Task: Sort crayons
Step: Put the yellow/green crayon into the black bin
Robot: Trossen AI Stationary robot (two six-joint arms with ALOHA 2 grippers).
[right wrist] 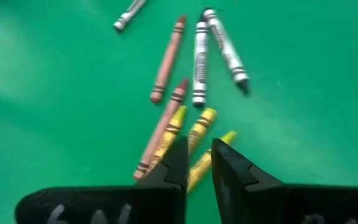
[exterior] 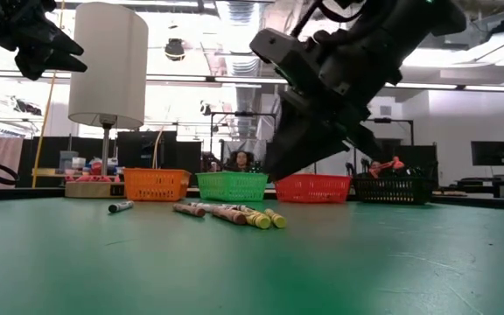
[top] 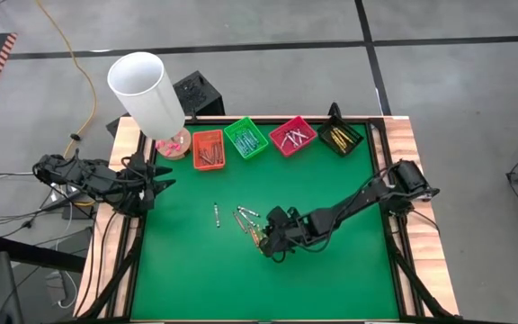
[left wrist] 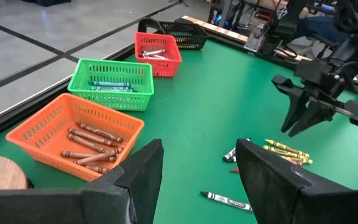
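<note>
Several loose crayons lie flat on the green table in a small cluster: yellow, brown and grey-white sticks. One grey crayon lies alone to their left. My right gripper hovers just above the yellow crayons, tilted downward, its fingers a narrow gap apart with nothing between them. The low view shows its tips clear of the crayons. My left gripper waits open and raised at the table's left edge.
Along the far edge stand an orange tray, a green tray, a pink-red tray and a black tray, each holding crayons. A white lamp stands at the far left corner. Bare green table lies near the front edge.
</note>
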